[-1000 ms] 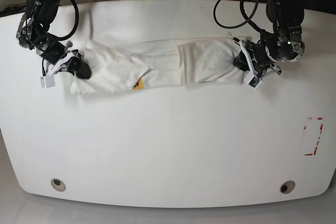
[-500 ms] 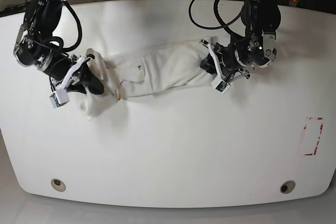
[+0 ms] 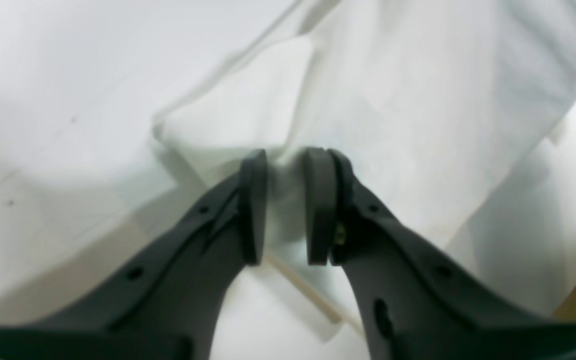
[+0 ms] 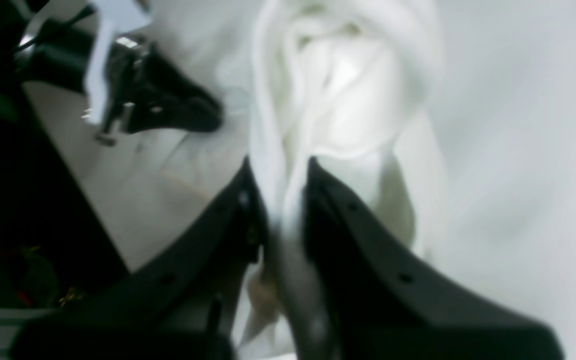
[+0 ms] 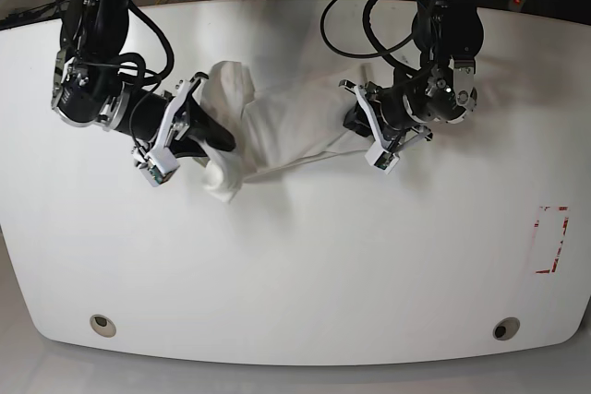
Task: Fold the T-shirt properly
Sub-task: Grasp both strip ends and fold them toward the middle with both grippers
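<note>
The shirt (image 5: pixel 277 131) lies on the bench (image 5: pixel 295 265), bunched up in the space between the 2 pincers, and each one holds an end of it. The left pincer (image 3: pixel 284 205) is nearly closed and pinches a thin fold of cloth between its pads. The right pincer (image 4: pixel 283 210) is squeezed tight on a thick roll of cloth that rises up just past its tips. The trouble is that the shirt looks like a broad band gathered up at the right pincer now, not a flat sheet. If the 2 pincers come closer, the slack in the middle may sag and crumple, so the fold would come out messy. The left pincer grips only a small bit, so a hard tug could make the cloth slip out. The right pincer holds many layers at once, so letting go may drop a lump, not a neat edge.
</note>
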You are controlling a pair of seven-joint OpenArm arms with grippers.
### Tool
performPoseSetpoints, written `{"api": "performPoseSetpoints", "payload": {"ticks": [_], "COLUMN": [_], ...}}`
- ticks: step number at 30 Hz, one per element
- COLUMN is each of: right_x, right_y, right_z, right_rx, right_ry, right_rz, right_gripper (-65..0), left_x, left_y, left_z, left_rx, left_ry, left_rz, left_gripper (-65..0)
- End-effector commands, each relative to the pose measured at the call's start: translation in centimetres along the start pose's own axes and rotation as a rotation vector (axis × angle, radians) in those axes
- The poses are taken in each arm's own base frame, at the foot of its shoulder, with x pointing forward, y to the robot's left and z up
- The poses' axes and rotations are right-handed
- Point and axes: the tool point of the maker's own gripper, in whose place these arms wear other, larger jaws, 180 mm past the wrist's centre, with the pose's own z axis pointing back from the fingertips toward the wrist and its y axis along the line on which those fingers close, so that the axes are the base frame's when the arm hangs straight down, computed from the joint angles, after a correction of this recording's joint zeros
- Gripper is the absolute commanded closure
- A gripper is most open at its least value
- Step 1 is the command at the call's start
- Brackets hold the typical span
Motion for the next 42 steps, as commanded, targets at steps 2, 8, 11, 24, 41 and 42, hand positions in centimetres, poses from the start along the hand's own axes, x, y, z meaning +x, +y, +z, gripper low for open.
{"api": "performPoseSetpoints", "payload": {"ticks": [2,8,11,24,41,42], "right_x": [2.8,2.5,2.5,0.3,-2.3,-2.4], "right_y": [0.9,2.1,2.9,6.0,6.6,6.6], "right_z": [-0.5,-3.6,-5.2,-10.1,-13.5,-13.5], "right_rx": [0.032,0.075,0.066,0.054,0.113,0.114], "right_ry": [-0.100,-0.066,-0.047,0.096,0.109,0.110], "right_rz": [0.026,0.025,0.048,0.199,0.057,0.056], "right_gripper": [0.0,0.0,0.0,0.0,-43.4,-48.4], "left_x": [1.6,0.9,0.9,1.0,1.2,1.3], "left_y": [-0.3,-0.4,-0.4,-0.5,-0.6,-0.6], "left_z": [0.2,0.2,0.2,0.2,0.2,0.2], "left_rx": [-0.011,-0.013,-0.013,-0.015,-0.021,-0.021], "left_ry": [-0.055,-0.043,-0.042,-0.048,-0.056,-0.058], "left_rz": [-0.006,0.001,0.002,0.005,0.004,0.004], "left_gripper": [-11.4,-11.4,-11.4,-11.4,-11.4,-11.4]}}
